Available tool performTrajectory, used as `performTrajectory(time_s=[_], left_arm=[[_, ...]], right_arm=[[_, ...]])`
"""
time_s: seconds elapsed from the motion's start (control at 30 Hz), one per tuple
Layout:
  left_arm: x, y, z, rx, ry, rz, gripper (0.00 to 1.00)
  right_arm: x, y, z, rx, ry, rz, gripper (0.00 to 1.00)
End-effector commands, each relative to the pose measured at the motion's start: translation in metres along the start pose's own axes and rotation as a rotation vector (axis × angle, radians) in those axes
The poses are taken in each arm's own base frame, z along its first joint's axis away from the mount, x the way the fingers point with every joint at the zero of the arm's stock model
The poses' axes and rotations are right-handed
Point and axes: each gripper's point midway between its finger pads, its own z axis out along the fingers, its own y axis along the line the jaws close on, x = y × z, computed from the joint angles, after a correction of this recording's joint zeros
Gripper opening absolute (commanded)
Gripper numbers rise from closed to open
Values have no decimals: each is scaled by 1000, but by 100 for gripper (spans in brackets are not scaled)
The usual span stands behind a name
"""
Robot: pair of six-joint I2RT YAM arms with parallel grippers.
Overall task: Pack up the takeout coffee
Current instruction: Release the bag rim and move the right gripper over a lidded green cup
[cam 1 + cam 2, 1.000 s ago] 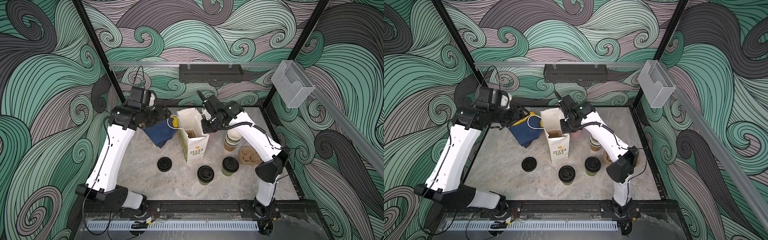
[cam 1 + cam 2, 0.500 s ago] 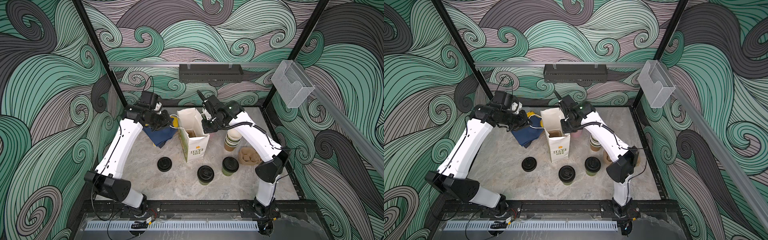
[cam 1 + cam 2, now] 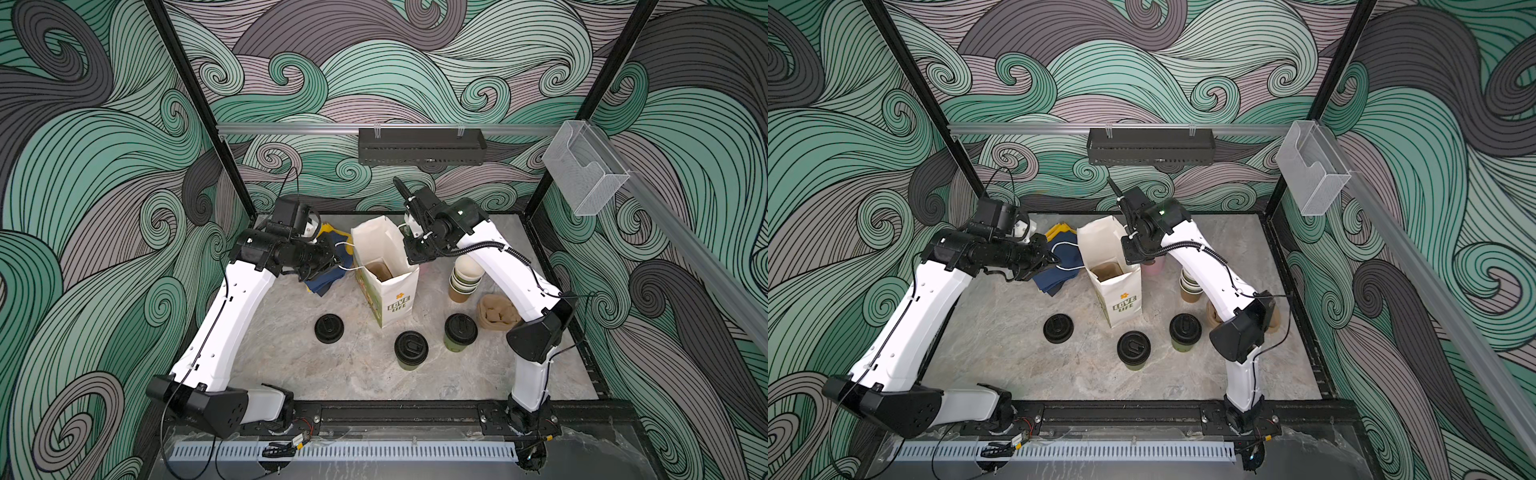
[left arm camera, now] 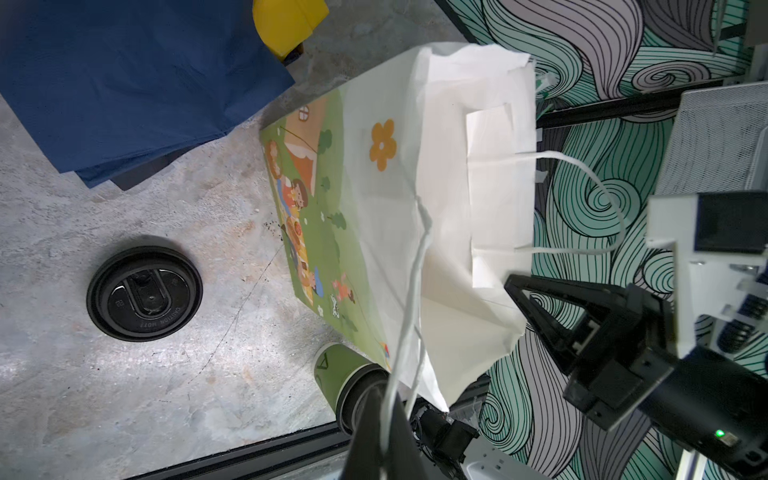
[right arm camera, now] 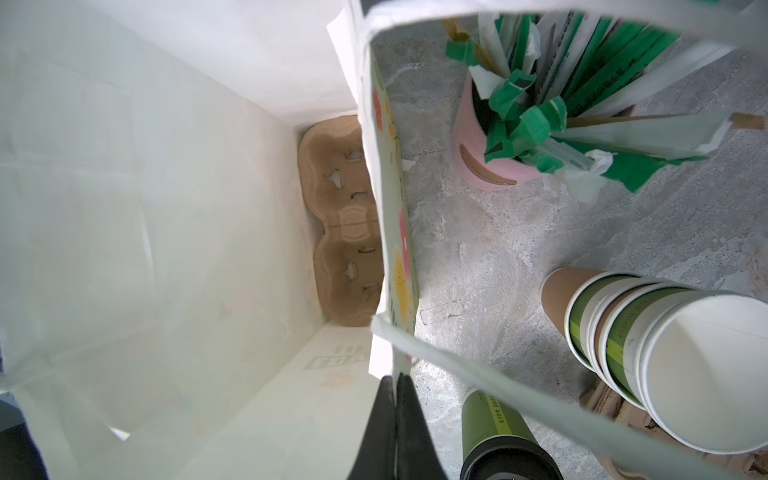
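Lidded cup and second lidded cup are standing upright on table near the front, outside bag. Loose lid is lying left of them. Bag is standing open just behind, cardboard carrier lying at its bottom. Left gripper is pinching string handle; right gripper is clamping the bag's opposite rim.

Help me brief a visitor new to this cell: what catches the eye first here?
The white paper bag standing open mid-table, with the left gripper pinching its cord handle and the right gripper pinching its rim. A brown cup carrier lies at its bottom. In front of it stand two lidded green cups, not yet packed.
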Motion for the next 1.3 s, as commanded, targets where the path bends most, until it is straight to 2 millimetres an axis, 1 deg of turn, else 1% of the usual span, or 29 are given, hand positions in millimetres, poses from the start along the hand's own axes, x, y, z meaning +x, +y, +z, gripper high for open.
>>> performTrajectory(time_s=[0.0, 0.07, 0.1, 0.2, 0.27, 0.4, 0.5, 0.53, 0.6, 0.67, 0.7, 0.77, 0.83, 0.9, 0.93, 1.03, 1.17, 1.27], left_arm=[[4, -2, -3, 17, -7, -37, 0], [4, -3, -2, 23, -12, -44, 1], [4, -3, -1, 26, -14, -45, 1], [5, -1, 4, 25, -15, -53, 8], [1, 0, 5, 20, -30, -52, 16], [-10, -6, 2, 33, -80, -33, 29], [-18, -12, 0, 56, -115, -17, 41], [-20, -14, 0, 64, -130, -11, 44], [-26, -17, -2, 78, -162, 2, 49], [-32, -18, -5, 88, -209, 14, 52], [-35, -18, -7, 88, -229, 19, 54], [-38, -18, -12, 93, -265, 32, 57], [-40, -18, -15, 95, -284, 37, 58], [-41, -18, -17, 103, -298, 42, 60], [-42, -19, -18, 110, -302, 44, 61], [-41, -19, -21, 122, -316, 51, 64], [-38, -15, -25, 118, -319, 58, 67], [-36, -13, -25, 124, -320, 55, 68]], right_arm=[[1, -3, -2, 8, 12, -17, 0], [1, -2, -3, 7, 11, -16, 0], [2, -3, -3, 7, 14, -13, 4], [3, -1, -7, -4, 19, -4, 25], [5, 0, -16, -10, 28, 4, 35], [16, -6, -45, -2, 16, 22, 41], [33, -16, -68, 18, 1, 52, 44], [42, -21, -74, 30, 4, 64, 44], [63, -31, -80, 61, 17, 93, 45], [89, -44, -83, 100, 41, 136, 45], [100, -51, -84, 117, 46, 160, 45], [127, -65, -78, 167, 79, 218, 45], [151, -74, -69, 190, 103, 277, 45], [172, -79, -55, 193, 127, 333, 46], [180, -78, -48, 178, 140, 360, 48], [194, -73, -32, 148, 175, 412, 59], [204, -77, -19, 174, 206, 426, 75], [211, -80, -5, 200, 235, 418, 82]])
